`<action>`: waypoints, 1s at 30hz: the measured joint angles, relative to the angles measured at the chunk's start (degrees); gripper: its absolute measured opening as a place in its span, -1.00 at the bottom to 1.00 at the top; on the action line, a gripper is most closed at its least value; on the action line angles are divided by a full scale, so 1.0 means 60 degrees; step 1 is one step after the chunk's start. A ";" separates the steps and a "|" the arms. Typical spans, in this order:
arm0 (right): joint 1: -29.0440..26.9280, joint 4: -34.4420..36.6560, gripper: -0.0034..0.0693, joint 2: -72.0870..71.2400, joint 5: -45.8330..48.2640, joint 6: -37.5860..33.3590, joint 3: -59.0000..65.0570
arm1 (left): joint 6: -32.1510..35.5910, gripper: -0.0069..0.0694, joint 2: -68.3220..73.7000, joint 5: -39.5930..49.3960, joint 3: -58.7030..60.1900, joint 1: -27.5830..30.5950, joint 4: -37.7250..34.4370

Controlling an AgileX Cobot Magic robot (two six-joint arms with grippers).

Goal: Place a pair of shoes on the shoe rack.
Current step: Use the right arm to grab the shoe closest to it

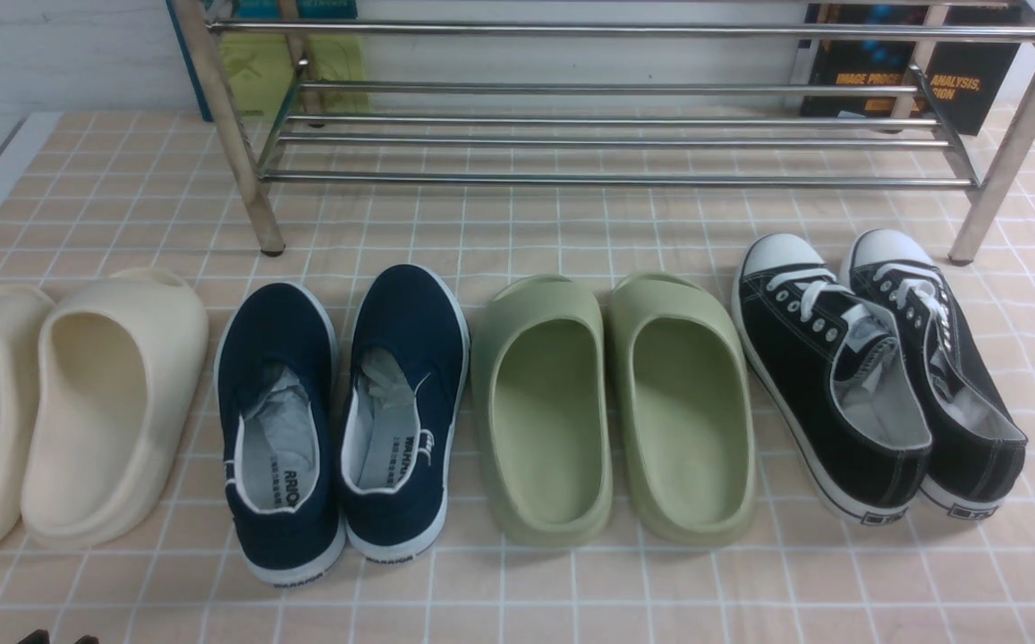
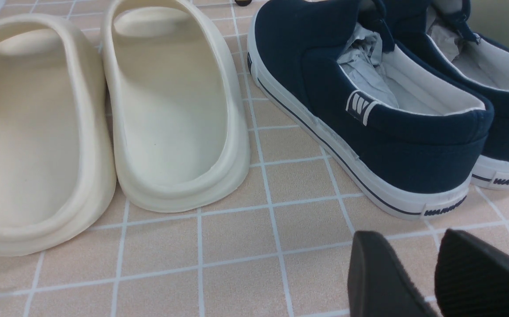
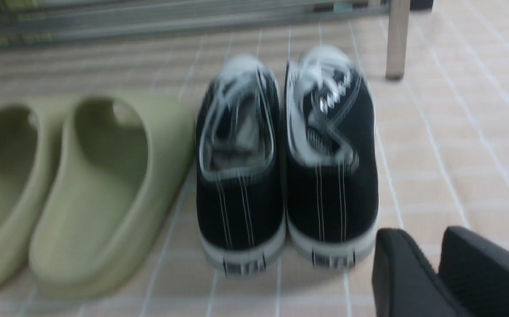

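Note:
The pair of shoes, two black canvas sneakers (image 1: pixel 875 367) with white laces and toe caps, stands side by side on the tiled floor at the right, toes toward the shoe rack (image 1: pixel 615 134). The chrome rack spans the back. In the blurred right wrist view the sneakers (image 3: pixel 285 176) show heels first. My right gripper (image 3: pixel 421 240) hangs low behind and to the right of their heels, its fingers a little apart and empty. My left gripper (image 2: pixel 412 244) is a little open and empty behind the heel of a navy slip-on (image 2: pixel 368 119).
Left of the sneakers stand green foam slides (image 1: pixel 611 402), navy slip-ons (image 1: pixel 343 420) and cream slides (image 1: pixel 61 402), all in one row. Books lean against the wall behind the rack (image 1: pixel 920 72). A rack leg (image 1: pixel 1000 152) stands just beyond the sneakers' toes.

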 joint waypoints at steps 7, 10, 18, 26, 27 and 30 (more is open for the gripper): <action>0.0000 0.0000 -0.45 0.0000 -0.4380 0.0428 0.0000 | 0.0000 -0.19 0.0000 0.0000 0.0000 0.0000 0.0000; 0.0000 0.0000 -0.44 0.0000 -0.6736 0.1547 0.0000 | 0.0000 -0.19 0.0000 0.0000 0.0000 0.0000 0.0000; 0.0000 -0.0245 -0.43 0.0000 -0.7650 0.2466 -0.0553 | 0.0000 -0.19 0.0000 0.0000 0.0000 0.0000 0.0000; 0.0000 -0.0455 -0.95 0.2117 -0.3776 0.0328 -0.4191 | 0.0000 -0.19 0.0000 0.0000 0.0000 0.0000 0.0000; 0.0000 -0.0468 -0.95 0.2577 -0.3260 -0.0005 -0.4435 | 0.0000 -0.19 0.0000 0.0000 0.0000 0.0000 0.0000; 0.0000 -0.0468 -0.94 0.3573 -0.2084 -0.0431 -0.4688 | 0.0000 -0.19 0.0000 0.0000 0.0000 0.0000 0.0000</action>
